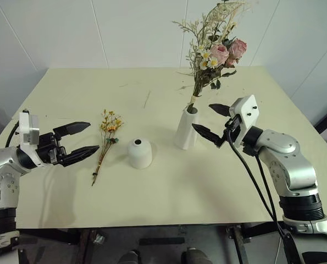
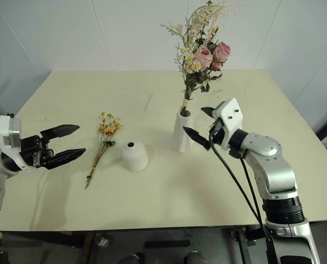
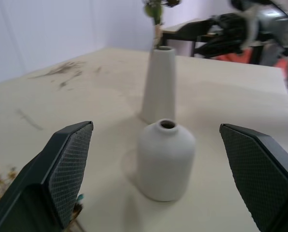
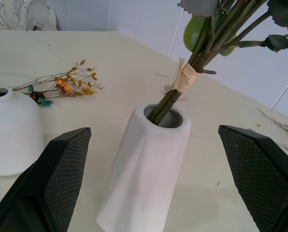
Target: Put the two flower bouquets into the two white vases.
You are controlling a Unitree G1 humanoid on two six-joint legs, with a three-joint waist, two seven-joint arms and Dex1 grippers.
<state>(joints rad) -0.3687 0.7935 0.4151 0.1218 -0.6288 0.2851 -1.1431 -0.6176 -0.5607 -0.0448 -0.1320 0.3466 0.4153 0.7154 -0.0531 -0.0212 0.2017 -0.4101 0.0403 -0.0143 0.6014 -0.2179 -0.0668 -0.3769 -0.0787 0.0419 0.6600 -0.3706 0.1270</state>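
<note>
Our right wrist view reveals twine binding the roses (image 1: 229, 50) above the cone vase (image 4: 146, 169); both grippers (image 1: 75, 144) (image 1: 212, 121) gape empty, yellow bunch (image 1: 107, 140) lying mid-table (image 1: 152, 187)

1. You've got a pale cream surface (image 1: 168, 192) stretching wide under everything.
2. Look toward its far side: loose dried twig scraps (image 1: 147, 99) lie scattered there, a thin one near the middle, more bits (image 1: 184, 87) off to its right.
3. Behind it all, a white panelled wall (image 1: 125, 33) with thin seams.
</note>
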